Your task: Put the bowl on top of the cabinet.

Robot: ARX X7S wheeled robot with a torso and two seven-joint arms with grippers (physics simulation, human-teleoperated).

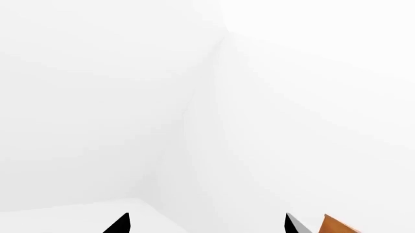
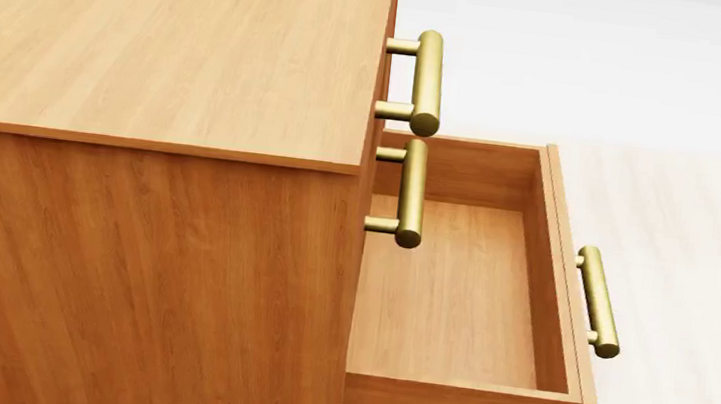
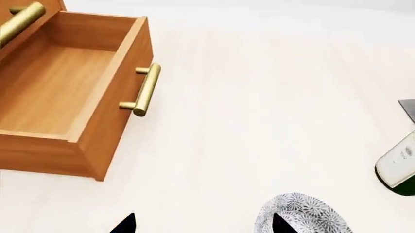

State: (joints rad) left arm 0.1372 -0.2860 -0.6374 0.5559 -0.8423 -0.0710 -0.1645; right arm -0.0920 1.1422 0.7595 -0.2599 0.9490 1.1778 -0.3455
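The cabinet (image 2: pixel 162 50) stands in the head view with its flat wood-grain top bare. Two upper drawers are closed, each with a brass bar handle (image 2: pixel 428 80). The lowest visible drawer (image 2: pixel 458 293) is pulled out and its inside is bare wood.

In the right wrist view the same open drawer (image 3: pixel 58 87) sits on a pale wood-grain table (image 3: pixel 259 97). The bowl (image 3: pixel 304 216) rests on that table, well apart from the cabinet and partly cut off by the frame edge. One dark fingertip of the right end effector (image 3: pixel 201 224) overlaps the bowl's near side. The two tips stand wide apart; contact with the bowl cannot be confirmed.

A white and dark green object (image 3: pixel 399 165) lies near the frame edge. It bears small writing, too small to read.

The left wrist view shows the left end effector (image 1: pixel 206 224) with tips spread wide, facing blank white walls (image 1: pixel 129 97).
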